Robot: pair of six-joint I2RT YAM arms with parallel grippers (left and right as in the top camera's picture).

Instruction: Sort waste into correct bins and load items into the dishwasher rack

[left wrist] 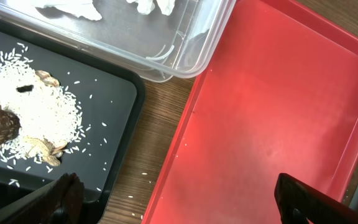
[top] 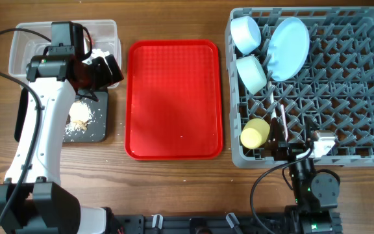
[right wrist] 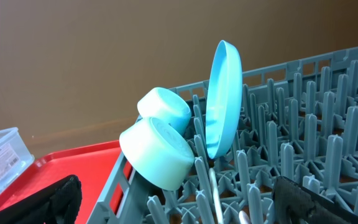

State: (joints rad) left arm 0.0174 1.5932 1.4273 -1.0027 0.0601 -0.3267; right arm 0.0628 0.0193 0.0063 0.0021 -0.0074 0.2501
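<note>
My left gripper (top: 108, 70) (left wrist: 180, 205) is open and empty, hovering over the gap between the black tray (top: 99, 130) (left wrist: 114, 93) and the red tray. Beige-white food scraps (top: 79, 117) (left wrist: 33, 118) lie on the black tray. Crumpled white napkins (left wrist: 73, 9) lie in the clear tub (top: 21, 39) (left wrist: 185, 43). The grey rack (top: 349, 97) (right wrist: 309, 118) holds the light blue bowl (top: 245, 34) (right wrist: 164, 104), light blue plate (top: 288, 49) (right wrist: 222, 93), pale green bowl (top: 252, 73) (right wrist: 157, 154), yellow cup (top: 255, 132) and white cutlery (top: 280, 117) (right wrist: 215, 193). My right gripper (top: 291, 148) (right wrist: 182, 202) is open and empty at the rack's near edge. The wrapper is out of view.
A large flat red tray (top: 174, 97) (left wrist: 278, 112) (right wrist: 61, 162) lies between the bins and the rack. Loose rice grains dot the wood (left wrist: 143, 174) beside the black tray. The left arm's body covers part of the tub and the black tray in the overhead view.
</note>
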